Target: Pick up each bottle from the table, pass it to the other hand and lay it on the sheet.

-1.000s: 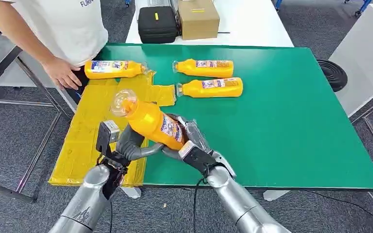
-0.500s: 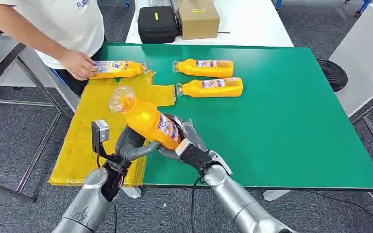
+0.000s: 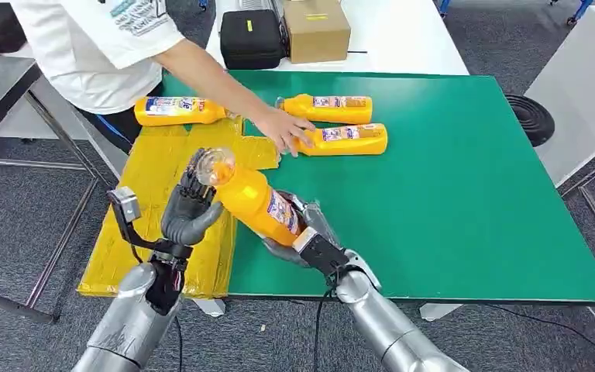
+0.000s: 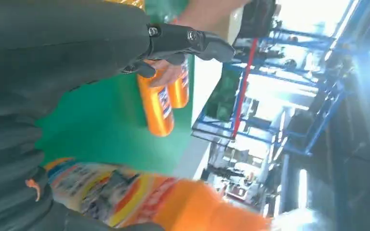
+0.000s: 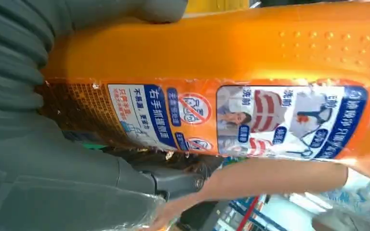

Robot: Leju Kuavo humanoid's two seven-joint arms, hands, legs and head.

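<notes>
My right hand grips the orange bottle by its base, tilted, cap toward my left hand — fingers spread, just beside the cap, over the yellow sheet. Beyond, a person's hand touches another bottle.

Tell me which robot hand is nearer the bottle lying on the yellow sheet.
Left. The left hand is raised over the yellow sheet, in front of the bottle lying on it. The right hand grips the held bottle over the green table, farther off.
</notes>
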